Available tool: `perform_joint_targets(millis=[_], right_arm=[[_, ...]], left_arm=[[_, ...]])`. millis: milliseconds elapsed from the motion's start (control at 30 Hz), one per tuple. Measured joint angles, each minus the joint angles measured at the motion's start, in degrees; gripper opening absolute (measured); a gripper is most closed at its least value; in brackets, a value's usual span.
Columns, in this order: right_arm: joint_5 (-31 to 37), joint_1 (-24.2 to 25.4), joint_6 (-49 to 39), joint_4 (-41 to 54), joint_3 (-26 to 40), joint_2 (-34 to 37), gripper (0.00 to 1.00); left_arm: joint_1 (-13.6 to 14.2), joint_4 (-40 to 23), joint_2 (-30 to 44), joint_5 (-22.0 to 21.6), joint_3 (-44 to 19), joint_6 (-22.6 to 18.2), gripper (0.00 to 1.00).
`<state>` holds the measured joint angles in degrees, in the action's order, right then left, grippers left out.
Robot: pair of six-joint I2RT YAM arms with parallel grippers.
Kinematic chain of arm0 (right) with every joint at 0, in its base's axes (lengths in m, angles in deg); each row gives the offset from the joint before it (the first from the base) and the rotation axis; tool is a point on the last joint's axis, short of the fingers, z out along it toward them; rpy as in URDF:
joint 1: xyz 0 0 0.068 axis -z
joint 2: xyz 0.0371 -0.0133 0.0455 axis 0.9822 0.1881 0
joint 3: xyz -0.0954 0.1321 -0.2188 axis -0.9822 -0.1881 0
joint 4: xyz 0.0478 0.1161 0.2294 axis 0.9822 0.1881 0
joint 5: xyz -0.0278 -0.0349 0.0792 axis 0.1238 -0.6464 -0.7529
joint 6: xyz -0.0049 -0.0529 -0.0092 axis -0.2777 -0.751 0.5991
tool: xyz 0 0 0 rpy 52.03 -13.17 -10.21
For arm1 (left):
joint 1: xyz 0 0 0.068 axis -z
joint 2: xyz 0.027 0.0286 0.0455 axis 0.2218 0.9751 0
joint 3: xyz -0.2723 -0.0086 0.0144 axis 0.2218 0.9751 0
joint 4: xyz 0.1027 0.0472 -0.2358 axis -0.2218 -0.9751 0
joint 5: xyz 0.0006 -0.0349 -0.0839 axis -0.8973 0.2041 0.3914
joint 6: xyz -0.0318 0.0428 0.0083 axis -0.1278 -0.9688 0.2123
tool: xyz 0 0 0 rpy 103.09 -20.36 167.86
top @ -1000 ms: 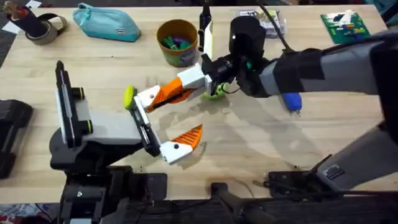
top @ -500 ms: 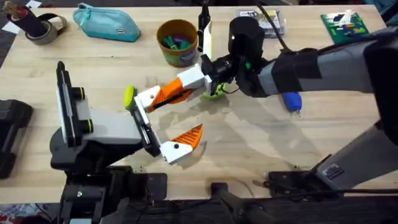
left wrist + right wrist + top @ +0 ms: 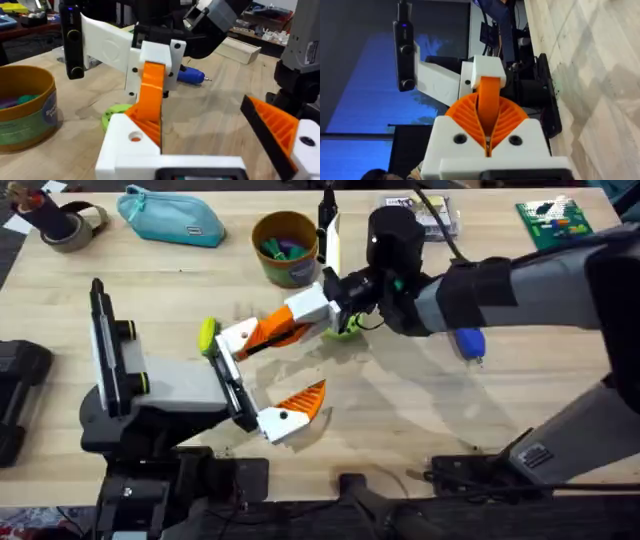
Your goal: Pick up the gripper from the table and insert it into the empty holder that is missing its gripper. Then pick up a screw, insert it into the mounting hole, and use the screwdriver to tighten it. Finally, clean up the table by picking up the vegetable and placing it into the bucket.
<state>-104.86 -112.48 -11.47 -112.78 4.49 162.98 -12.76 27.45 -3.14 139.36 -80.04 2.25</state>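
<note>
The right arm reaches across the middle and its fingers (image 3: 335, 298) are shut together. It holds them level and well above the table so the tips point at the left gripper's finger. That angle looks chosen to bring the fingertips to the finger already in the bracket beside the yellow-green knob (image 3: 207, 335); the orange part appears to touch the bracket, though I cannot tell whether it is seated.

The left arm's fingers (image 3: 200, 135) stand apart and grip nothing. One carries an orange ribbed pad (image 3: 272, 125) on a white mount, which is the same build as the other finger.

The gripper is a hard plastic wedge, ribbed in orange and fanning out from a squared white block with round screw holes (image 3: 487, 117). The bucket (image 3: 285, 246) is round, ochre with a dark band, and stands on the pale wood surface (image 3: 400, 420) just behind the gripper. A green vegetable (image 3: 345, 328) lies under the right wrist. A blue-handled screwdriver (image 3: 468, 343) rests nearby.
</note>
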Motion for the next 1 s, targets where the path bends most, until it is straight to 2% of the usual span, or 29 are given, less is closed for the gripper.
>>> perform_joint_targets(millis=[533, 567, 767, 833, 1000], right_arm=[[0.1, 0.0, 0.0, 0.0, 0.0, 0.0, 0.012], [0.1, 0.0, 0.1, 0.1, 0.0, 0.0, 0.046], [0.1, -2.7, 0.0, 0.3, 0.0, 0.0, 0.923], [0.1, -3.0, -0.2, 0.2, 0.0, 0.0, 0.989], [0.1, -2.8, -0.2, 0.4, 0.0, 0.0, 0.994]], left_arm=[[0.0, 0.0, 0.0, 0.0, 0.0, 0.0, 0.985], [0.0, 0.0, 0.0, 0.0, 0.0, 0.0, 0.985], [0.3, 0.1, 0.0, 1.7, 0.0, 0.0, 0.985], [0.3, 0.1, 0.0, 2.1, 0.0, 0.0, 0.985], [0.3, 0.1, 0.0, 2.2, 0.0, 0.0, 0.985]])
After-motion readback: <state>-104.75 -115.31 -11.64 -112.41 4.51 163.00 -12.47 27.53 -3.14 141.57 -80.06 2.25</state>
